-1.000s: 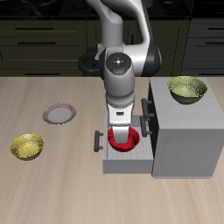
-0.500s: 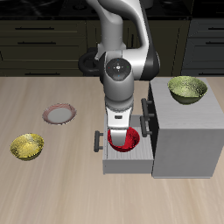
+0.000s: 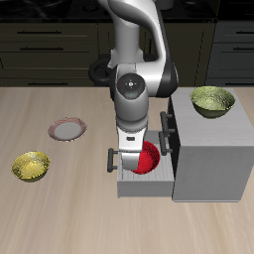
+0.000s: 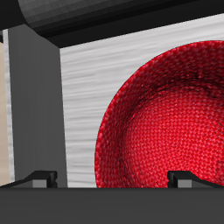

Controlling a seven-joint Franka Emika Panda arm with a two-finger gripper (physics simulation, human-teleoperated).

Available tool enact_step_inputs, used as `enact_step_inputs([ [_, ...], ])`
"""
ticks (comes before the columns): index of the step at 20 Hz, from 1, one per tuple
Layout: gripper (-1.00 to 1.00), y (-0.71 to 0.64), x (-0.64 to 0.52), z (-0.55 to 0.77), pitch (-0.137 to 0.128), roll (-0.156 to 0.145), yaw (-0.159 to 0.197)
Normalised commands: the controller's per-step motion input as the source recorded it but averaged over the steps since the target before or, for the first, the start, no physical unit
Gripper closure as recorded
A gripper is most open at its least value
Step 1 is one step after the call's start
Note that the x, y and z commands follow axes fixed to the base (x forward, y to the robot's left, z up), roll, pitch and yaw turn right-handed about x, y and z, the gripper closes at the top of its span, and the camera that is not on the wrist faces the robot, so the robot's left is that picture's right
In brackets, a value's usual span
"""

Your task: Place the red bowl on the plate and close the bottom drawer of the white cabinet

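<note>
You are working in a kitchen: behind the pale wood-grain table (image 3: pixel 60 119) runs a row of dark cupboards (image 3: pixel 50 40) with bar handles, under a dark counter edge. Tableware lies about, a plate (image 3: pixel 67 129) and yellow-green bowls (image 3: pixel 31 167), beside a white cabinet (image 3: pixel 210 149).

No readable text showing anywhere, no labels, brands, numbers or signs appearing on any surface in either view, nothing legible standing out
</note>
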Motion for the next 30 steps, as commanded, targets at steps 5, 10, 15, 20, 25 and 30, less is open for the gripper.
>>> enact_step_inputs([
  [5,-1.0,-0.06,0.02,-0.09,0.007,-0.009,-0.005],
  [10,1.0,-0.12,0.03,0.07,0.013,-0.044,-0.069],
  [15,1.0,-0.06,0.02,0.11,-0.012,0.005,0.007],
  [20,1.0,-0.01,0.03,0.06,-0.001,0.01,0.0],
  [25,1.0,0.03,0.0,0.02,0.002,0.007,-0.002],
  [30,1.0,0.06,-0.05,0.1,-0.01,0.005,0.018],
])
